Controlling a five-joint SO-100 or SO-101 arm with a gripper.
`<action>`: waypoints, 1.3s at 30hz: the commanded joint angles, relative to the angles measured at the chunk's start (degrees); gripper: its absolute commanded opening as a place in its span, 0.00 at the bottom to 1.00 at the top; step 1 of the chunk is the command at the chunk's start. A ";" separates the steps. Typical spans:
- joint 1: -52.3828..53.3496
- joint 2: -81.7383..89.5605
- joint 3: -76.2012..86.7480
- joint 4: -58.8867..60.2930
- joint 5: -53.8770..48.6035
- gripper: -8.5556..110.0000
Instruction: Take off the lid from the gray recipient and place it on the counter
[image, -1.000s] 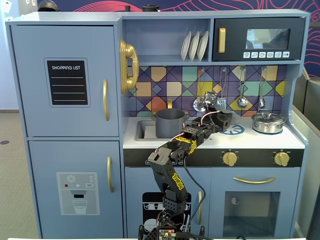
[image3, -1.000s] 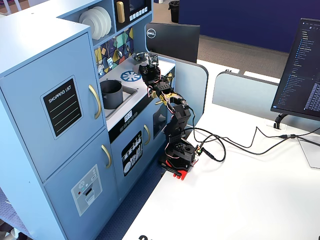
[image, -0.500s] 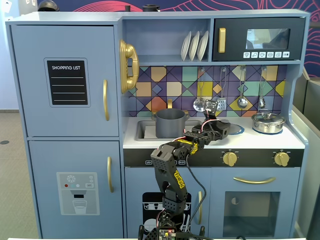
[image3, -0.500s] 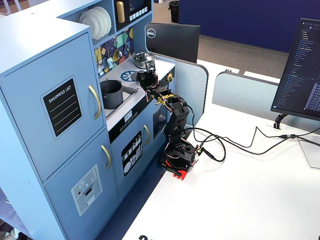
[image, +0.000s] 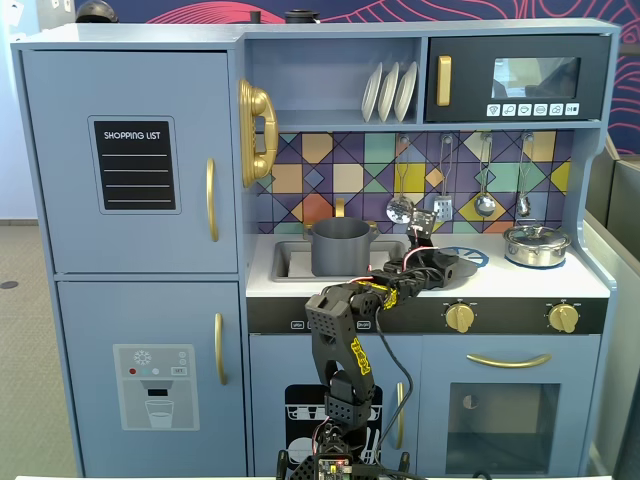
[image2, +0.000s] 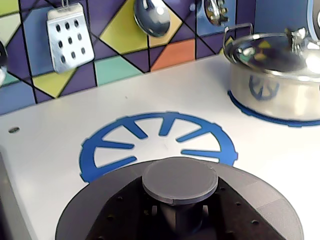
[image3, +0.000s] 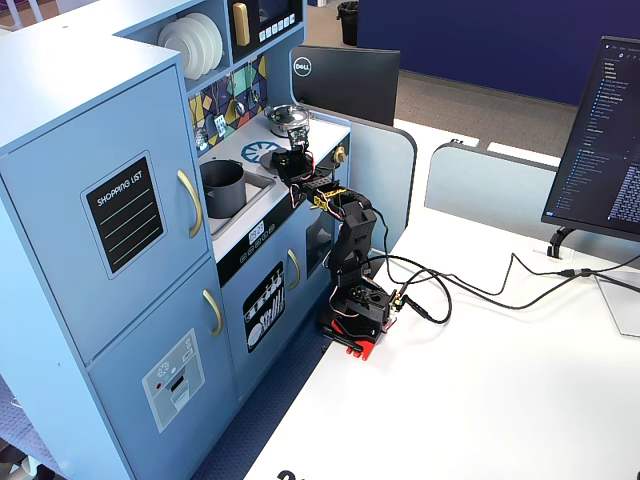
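Note:
The gray recipient (image: 340, 247) stands open, with no lid on it, in the sink at the counter's left; it also shows in a fixed view (image3: 222, 188). My gripper (image2: 180, 220) is shut on the stem under the lid's knob. The dark gray lid (image2: 180, 180) fills the bottom of the wrist view, low over the white counter (image2: 50, 150), just in front of the blue printed burner (image2: 157, 145). I cannot tell whether the lid touches the counter. In both fixed views the gripper (image: 440, 265) (image3: 295, 160) is to the right of the recipient.
A shiny silver pot (image2: 275, 75) with its own lid stands on the second burner at the right, also in a fixed view (image: 537, 243). A slotted spatula (image2: 70, 35) and spoons (image2: 152, 17) hang on the tiled back wall.

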 joint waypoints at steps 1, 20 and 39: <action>0.00 0.09 0.09 -2.64 -0.18 0.07; 0.97 -0.35 3.96 -6.33 -0.18 0.35; 2.55 6.68 3.16 -7.12 1.93 0.35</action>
